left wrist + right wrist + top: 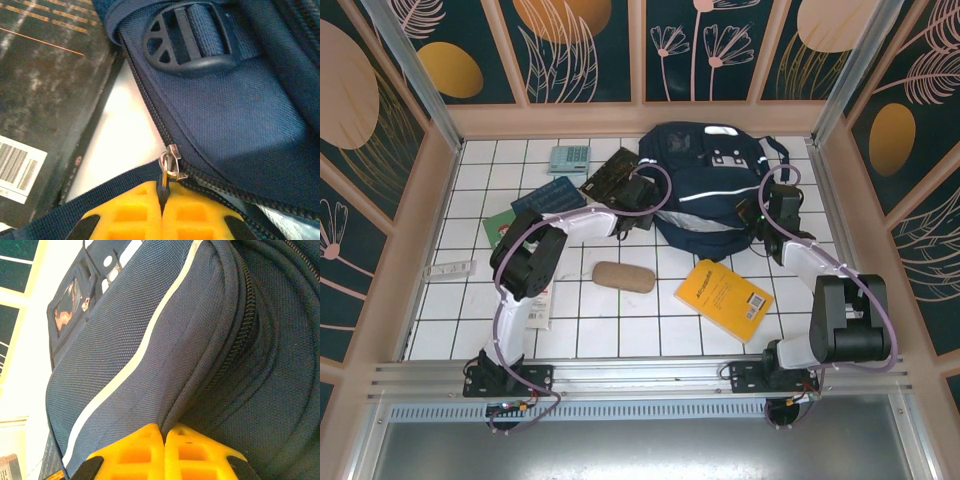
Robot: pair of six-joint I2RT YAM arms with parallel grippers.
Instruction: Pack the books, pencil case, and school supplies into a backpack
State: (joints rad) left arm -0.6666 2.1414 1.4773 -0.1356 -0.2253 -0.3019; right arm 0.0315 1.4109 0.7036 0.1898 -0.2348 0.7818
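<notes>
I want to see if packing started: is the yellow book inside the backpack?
No, the yellow book lies flat on the table, outside the backpack.

Pencil case (pixel 623 277) before backpack (pixel 705 190) (black book (pixel 605 172) leftward)

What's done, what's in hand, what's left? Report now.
Done: nothing is packed yet. In hand: the left gripper pinches the zipper pull, and the right gripper pinches the fabric of the backpack. Left: the yellow book, black book, blue book, green book, pencil case, calculator and white packet all lie on the table.
</notes>
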